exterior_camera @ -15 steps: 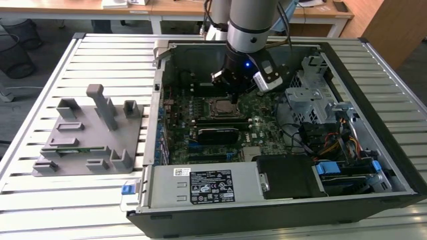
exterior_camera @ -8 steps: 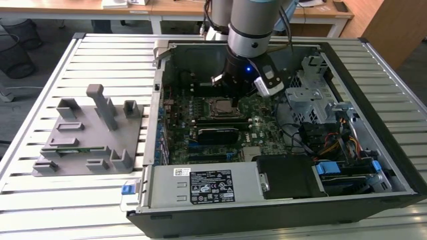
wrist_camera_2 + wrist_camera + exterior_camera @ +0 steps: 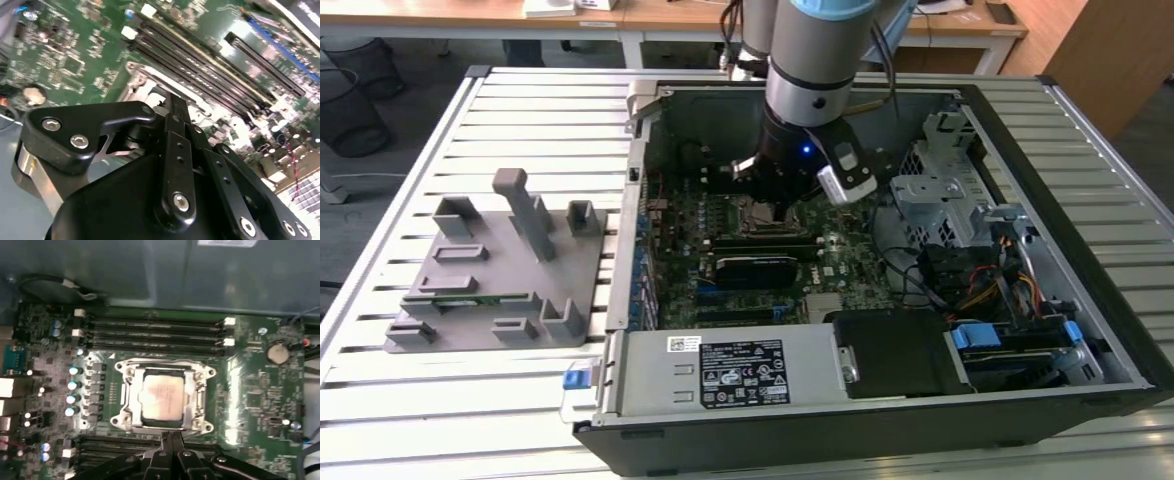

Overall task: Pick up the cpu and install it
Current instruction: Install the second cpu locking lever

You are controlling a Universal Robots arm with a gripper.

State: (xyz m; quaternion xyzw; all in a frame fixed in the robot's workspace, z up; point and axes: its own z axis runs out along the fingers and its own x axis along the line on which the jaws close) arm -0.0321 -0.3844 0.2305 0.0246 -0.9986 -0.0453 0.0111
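1. In the first wrist view the hand [image 3: 169, 440] has its fingertips pressed together with nothing between them, just beside the socket's edge; it holds no chip.
2. The cpu [image 3: 161, 399] lies flat inside the metal socket frame [image 3: 200, 395], silvery top up, seemingly seated there already.
3. The memory slots [image 3: 155, 330] run parallel beyond the socket.
4. In the exterior view the arm [image 3: 811, 90] reaches down into the open computer case [image 3: 1067, 330], which lies on the slatted counter [image 3: 520, 110] beside a grey fixture [image 3: 500, 275].
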